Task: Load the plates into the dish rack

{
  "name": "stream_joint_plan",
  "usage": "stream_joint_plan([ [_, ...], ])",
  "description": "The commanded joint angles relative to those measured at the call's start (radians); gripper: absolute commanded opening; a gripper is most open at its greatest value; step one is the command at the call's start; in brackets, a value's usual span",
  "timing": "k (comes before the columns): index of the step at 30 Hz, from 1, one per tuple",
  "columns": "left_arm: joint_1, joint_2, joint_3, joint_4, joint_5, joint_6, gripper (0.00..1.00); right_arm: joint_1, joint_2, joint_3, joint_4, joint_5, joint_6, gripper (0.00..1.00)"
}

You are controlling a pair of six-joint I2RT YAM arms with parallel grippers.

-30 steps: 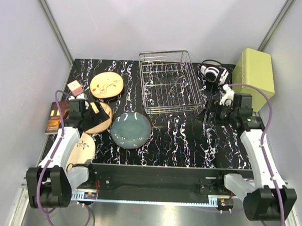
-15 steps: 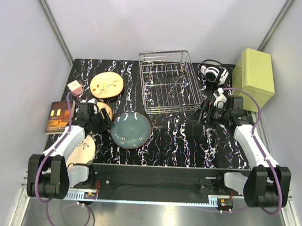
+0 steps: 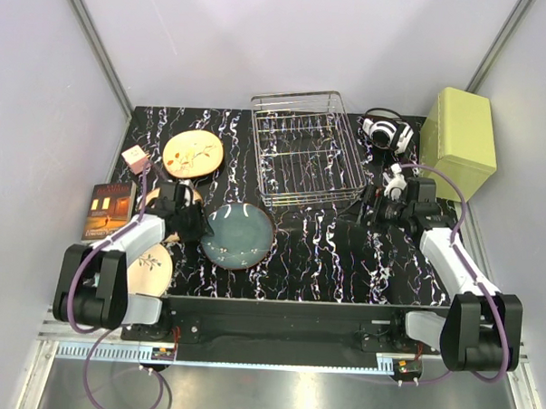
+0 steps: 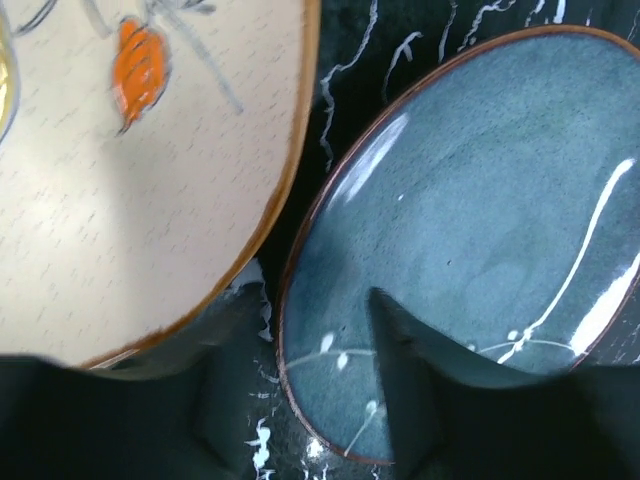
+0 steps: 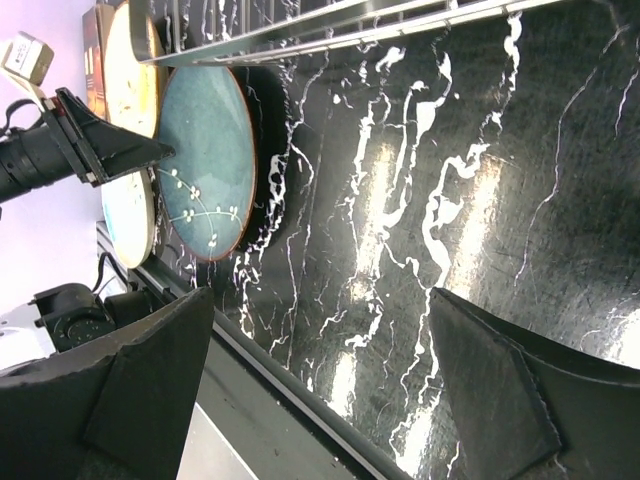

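Observation:
The dark teal plate [image 3: 238, 236] [image 4: 480, 200] lies flat at the front middle of the table. My left gripper [image 3: 196, 226] [image 4: 319, 287] is at its left rim, jaws open and narrowed, one finger over the glaze and the other outside the rim. One tan plate [image 3: 193, 154] lies at the back left. A second [image 4: 130, 180] sits under my left wrist, and a third [image 3: 150, 269] is at the front left. The dish rack [image 3: 307, 147] stands at the back centre with no plate in it. My right gripper [image 3: 374, 205] [image 5: 320, 291] is open over bare table right of the rack.
A pale green box [image 3: 462, 140] stands at the back right, with headphones [image 3: 386, 132] beside it. A book [image 3: 108, 208] and a small pink box [image 3: 134, 158] lie at the left edge. The table's front rail [image 5: 300, 390] runs along its front edge.
My left gripper has moved right from over the tan plate to the teal plate's left rim and its jaws have narrowed. The right arm has drawn in slightly, still open.

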Motion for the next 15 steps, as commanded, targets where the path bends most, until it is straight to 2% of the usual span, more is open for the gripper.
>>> stream_joint_plan([
  [1,-0.034,0.055,0.05,0.062,0.071,0.028,0.36,-0.001,0.034,-0.032,0.102,-0.044,0.031,0.94],
  [3,-0.051,0.06,0.043,0.05,0.08,0.017,0.23,-0.001,0.057,-0.036,0.122,-0.046,0.036,0.93],
  [6,-0.073,0.055,0.012,0.019,0.063,0.007,0.14,-0.001,0.08,-0.035,0.129,-0.052,0.037,0.93],
  [9,-0.084,0.043,-0.017,-0.004,0.048,0.014,0.1,-0.001,0.085,-0.036,0.13,-0.057,0.036,0.93],
  [12,-0.093,0.039,-0.036,-0.015,0.049,0.026,0.01,-0.001,0.08,-0.044,0.139,-0.055,0.037,0.93],
  [15,-0.122,0.043,-0.046,-0.015,0.058,0.036,0.0,-0.001,0.071,-0.064,0.15,-0.052,0.048,0.93],
])
